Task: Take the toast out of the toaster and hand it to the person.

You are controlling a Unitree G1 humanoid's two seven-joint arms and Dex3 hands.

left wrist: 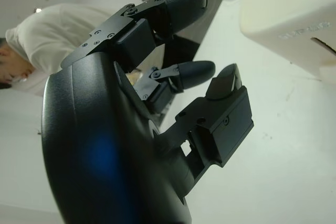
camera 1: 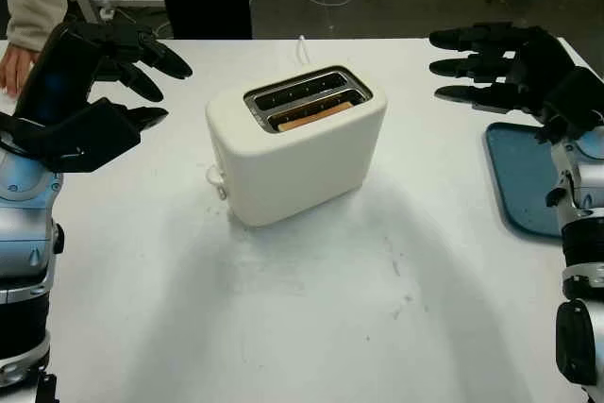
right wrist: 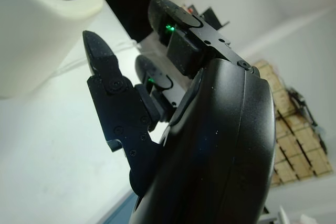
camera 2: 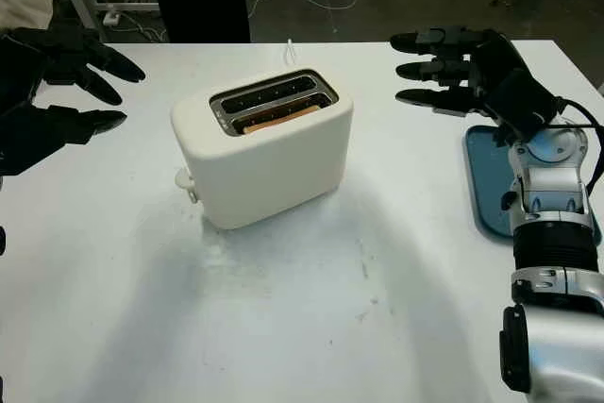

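While the toast [camera 1: 315, 117] sits in the front slot of the toaster [camera 1: 297, 143] on the tabletop [camera 1: 311, 309], left hand [camera 1: 99, 92] and right hand [camera 1: 486, 68] hover either side, both released, holding nothing.

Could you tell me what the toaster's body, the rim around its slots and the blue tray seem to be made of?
The toaster body looks like matte cream plastic: smooth, rounded moulded corners, soft even shading. The slot rim seems to be polished metal, since it is dark and reflective. The blue tray is probably plastic or rubbery, with a matte face and a raised rounded lip, though that is less certain.
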